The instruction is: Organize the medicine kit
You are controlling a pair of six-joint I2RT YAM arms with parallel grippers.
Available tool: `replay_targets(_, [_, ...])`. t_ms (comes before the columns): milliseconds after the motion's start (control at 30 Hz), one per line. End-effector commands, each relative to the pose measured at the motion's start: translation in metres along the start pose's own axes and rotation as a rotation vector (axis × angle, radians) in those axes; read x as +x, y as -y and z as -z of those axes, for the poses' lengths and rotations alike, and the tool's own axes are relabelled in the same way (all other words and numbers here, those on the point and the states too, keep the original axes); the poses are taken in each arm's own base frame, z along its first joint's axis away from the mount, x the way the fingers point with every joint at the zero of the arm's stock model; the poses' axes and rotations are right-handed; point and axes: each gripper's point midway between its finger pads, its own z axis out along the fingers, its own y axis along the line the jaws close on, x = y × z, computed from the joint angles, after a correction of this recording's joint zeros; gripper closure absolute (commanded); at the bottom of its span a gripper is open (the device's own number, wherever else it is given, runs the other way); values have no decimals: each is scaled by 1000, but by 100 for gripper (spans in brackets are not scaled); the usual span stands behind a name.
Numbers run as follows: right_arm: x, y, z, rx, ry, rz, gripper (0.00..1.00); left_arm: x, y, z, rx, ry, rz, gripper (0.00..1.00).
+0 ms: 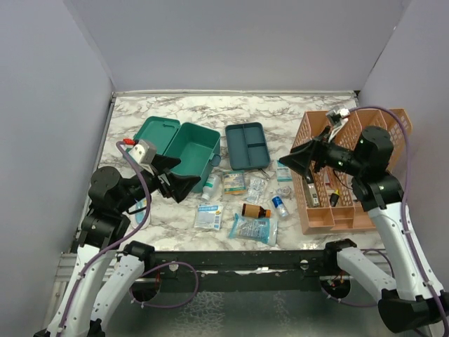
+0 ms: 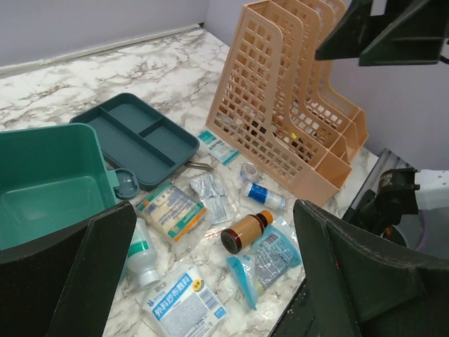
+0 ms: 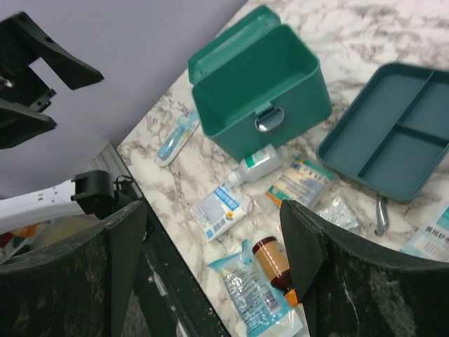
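Observation:
The teal medicine kit box [image 1: 184, 146] stands open and empty at the back left, its lid [image 1: 156, 133] tipped back. Its divided insert tray [image 1: 247, 145] lies to the right, also empty. Supplies are scattered in front: a white bottle [image 1: 210, 187], a gauze pack [image 1: 234, 182], a brown bottle [image 1: 255, 210], a blue pouch [image 1: 254, 228] and a white-blue packet [image 1: 208, 216]. My left gripper [image 1: 177, 177] hangs open above the box's front left corner. My right gripper [image 1: 295, 165] is open above the rack's left edge. Neither holds anything.
An orange mesh file rack [image 1: 344, 168] lies at the right with small items inside. A light-blue thermometer [image 3: 175, 137] lies left of the box. A small blue-labelled vial [image 2: 263, 194] and clear packets [image 2: 217, 196] sit near the rack. Grey walls enclose three sides.

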Motion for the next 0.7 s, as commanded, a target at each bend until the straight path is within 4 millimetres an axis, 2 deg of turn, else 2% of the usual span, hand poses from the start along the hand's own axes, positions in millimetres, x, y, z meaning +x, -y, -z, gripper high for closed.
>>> replay_targets(0, [30,15,-9,-6,-97,-71,24,-2,14,-2,89,14,-19,1])
replay_targets(100, [44,32,-21,66,-144,-98,27,1,8,-6,68,6,-2,1])
replay_targets(200, [62,44,-42,149,-205,-98,32,4,-2,-11,30,1,25,1])
replay_targets(433, [113,74,-87,325,-340,-70,45,13,-23,-21,-63,-17,90,1])
replay_targets(533, [141,92,-99,435,-410,-34,48,16,-28,-23,-81,-28,107,1])
replay_targets(667, [169,117,-113,548,-465,17,52,18,-38,-27,-123,-29,119,1])
